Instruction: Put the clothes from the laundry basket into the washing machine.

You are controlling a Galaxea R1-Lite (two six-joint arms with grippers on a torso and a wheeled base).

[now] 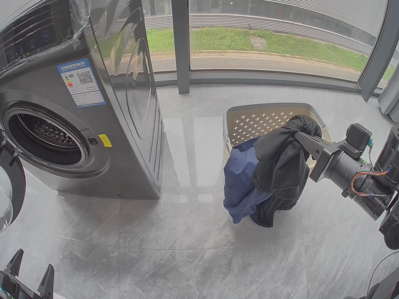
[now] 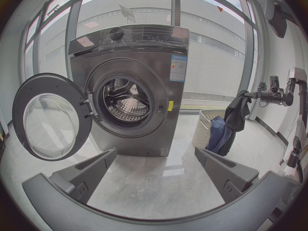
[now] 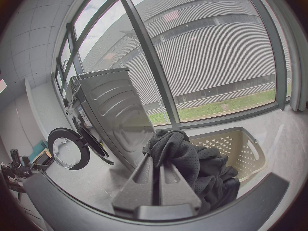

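While the right gripper [image 1: 300, 136] is clamped shut on the dark garment [image 1: 278, 167], the blue garment [image 1: 241, 179] merely hanging with it could slip off mid-carry.

One washer [image 1: 83, 117], with one round door [image 2: 51, 116]. One basket [image 1: 266, 121]. Two garments: one black garment [image 1: 278, 162] and one blue garment [image 1: 239, 183]. Two claws: one left claw [image 1: 31, 268] and one right claw [image 1: 299, 137]. Two stickers on the washer's front: one blue label [image 1: 81, 82] and one yellow tag [image 1: 104, 140]. Several window posts [image 1: 181, 34] behind.
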